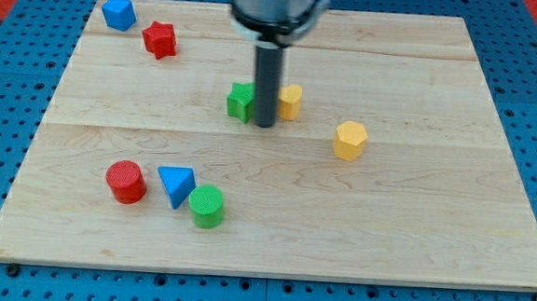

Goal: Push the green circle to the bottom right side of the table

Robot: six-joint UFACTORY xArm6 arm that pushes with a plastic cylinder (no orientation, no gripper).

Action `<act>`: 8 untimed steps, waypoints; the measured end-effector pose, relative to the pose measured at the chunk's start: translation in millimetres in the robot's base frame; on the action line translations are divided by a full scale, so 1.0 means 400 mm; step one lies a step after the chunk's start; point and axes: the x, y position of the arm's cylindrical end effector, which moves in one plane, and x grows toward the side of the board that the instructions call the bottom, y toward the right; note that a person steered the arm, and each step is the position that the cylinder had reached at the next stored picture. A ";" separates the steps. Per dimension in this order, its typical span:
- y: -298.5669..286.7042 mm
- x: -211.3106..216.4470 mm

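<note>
The green circle [207,206] sits on the wooden board [413,225] at the lower left, touching the blue triangle [177,184] on its upper left. My tip [264,124] is near the board's middle, far up and to the right of the green circle. It stands between a green block [241,101] on its left and a yellow block [291,101] on its right, both partly hidden by the rod.
A red circle [126,181] sits left of the blue triangle. A yellow hexagon [350,140] lies right of centre. A red star [160,39] and a blue block [118,13] sit at the upper left. Blue pegboard surrounds the board.
</note>
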 end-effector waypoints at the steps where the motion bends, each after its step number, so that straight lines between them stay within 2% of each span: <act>1: -0.095 -0.069; 2: -0.063 -0.113; 3: -0.061 -0.107; 4: -0.124 0.035; 5: -0.180 0.037; 6: -0.380 0.072; 7: -0.453 0.162; 8: -0.425 0.312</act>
